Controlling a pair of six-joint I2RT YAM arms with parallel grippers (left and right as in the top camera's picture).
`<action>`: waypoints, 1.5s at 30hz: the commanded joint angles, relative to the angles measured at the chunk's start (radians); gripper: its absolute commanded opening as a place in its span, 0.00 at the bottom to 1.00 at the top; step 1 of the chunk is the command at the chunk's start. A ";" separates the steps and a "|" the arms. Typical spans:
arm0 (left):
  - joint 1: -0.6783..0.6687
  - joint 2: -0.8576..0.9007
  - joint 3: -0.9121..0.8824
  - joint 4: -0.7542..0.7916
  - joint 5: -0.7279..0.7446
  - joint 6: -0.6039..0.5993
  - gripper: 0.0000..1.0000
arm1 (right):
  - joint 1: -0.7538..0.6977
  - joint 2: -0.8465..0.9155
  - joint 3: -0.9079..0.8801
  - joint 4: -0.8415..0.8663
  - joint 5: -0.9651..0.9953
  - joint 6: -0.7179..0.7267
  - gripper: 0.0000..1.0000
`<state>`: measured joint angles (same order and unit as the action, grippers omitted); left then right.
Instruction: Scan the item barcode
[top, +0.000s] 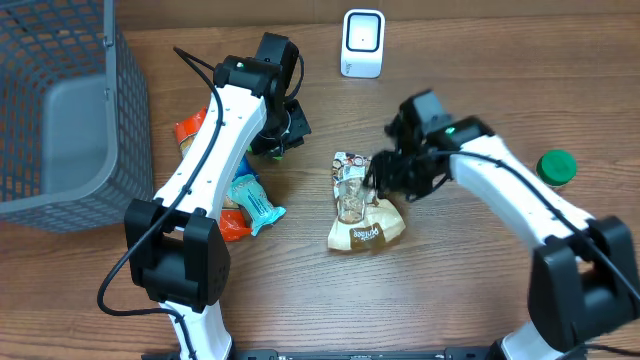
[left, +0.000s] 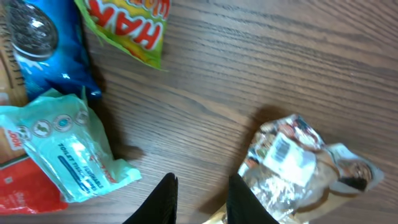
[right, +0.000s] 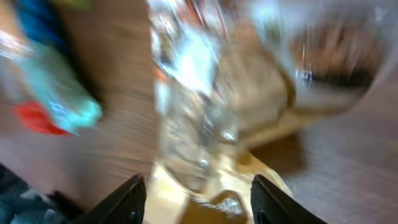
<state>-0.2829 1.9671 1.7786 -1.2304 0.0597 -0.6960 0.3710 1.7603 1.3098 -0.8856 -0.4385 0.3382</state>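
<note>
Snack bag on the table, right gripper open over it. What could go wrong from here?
1. The snack bag is crinkly and glossy; the open right gripper may pinch loose film and slip.
2. Its white label, seemingly the barcode, faces up, away from the scanner at the table's far edge; a scan may miss.
3. The left gripper hangs close by; arms could clash.

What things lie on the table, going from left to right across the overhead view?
Grey wire basket → teal packet → brown clear-fronted snack packet → green-capped bottle.
</note>
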 joint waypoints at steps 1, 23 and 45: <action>0.020 -0.025 0.010 0.008 -0.045 0.024 0.20 | -0.060 -0.027 0.020 -0.010 -0.013 -0.030 0.54; 0.049 -0.025 0.010 0.018 -0.070 0.046 0.27 | -0.068 0.043 -0.282 0.349 -0.170 0.010 0.60; 0.049 -0.025 0.010 0.023 -0.070 0.046 0.27 | -0.037 0.050 -0.420 0.645 -0.169 -0.002 0.04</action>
<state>-0.2394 1.9671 1.7786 -1.2045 0.0097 -0.6697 0.3305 1.8042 0.8955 -0.2470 -0.6090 0.3405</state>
